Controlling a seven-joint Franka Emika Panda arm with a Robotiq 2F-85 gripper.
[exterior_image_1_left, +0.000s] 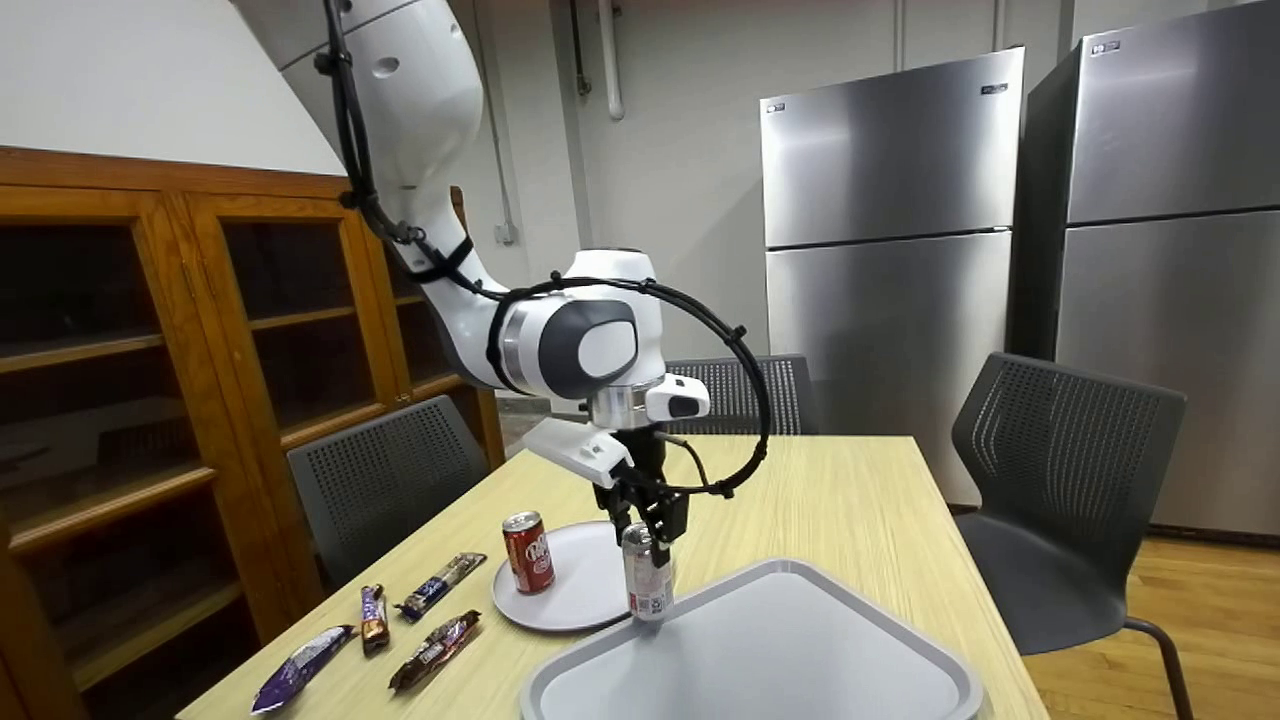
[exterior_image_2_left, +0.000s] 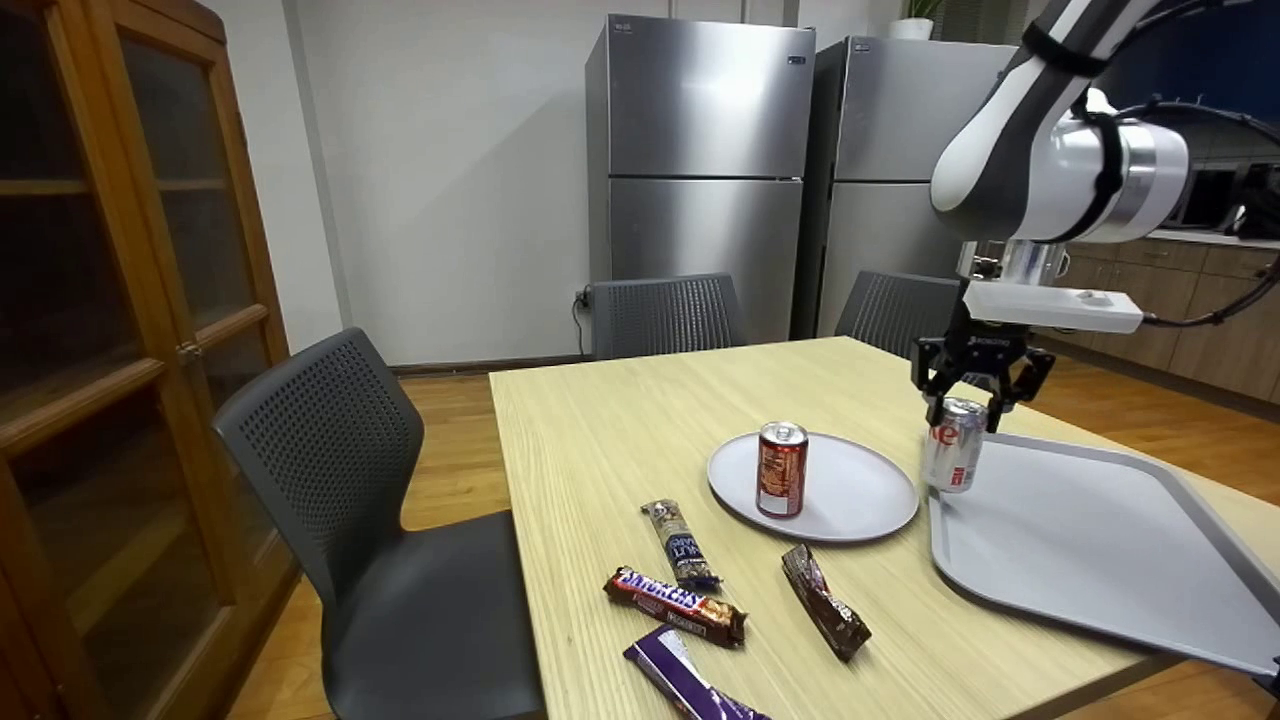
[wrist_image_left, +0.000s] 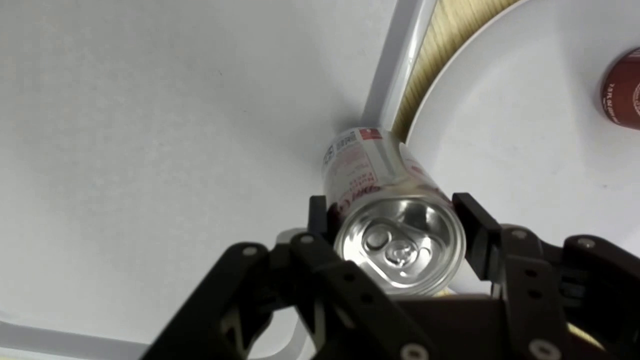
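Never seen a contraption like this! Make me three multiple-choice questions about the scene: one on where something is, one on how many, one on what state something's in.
1. Where does the red can stand?
A) on the tray
B) on the round plate
C) on a chair

2. How many wrapped bars lie on the table?
A) two
B) six
C) four

3. How are the jaws?
A) closed on a silver can
B) wide open, touching nothing
C) shut tight and empty

1: B, both exterior views show it upright there.
2: C, all four can be counted in both exterior views.
3: A, the wrist view shows the can between the two fingers.
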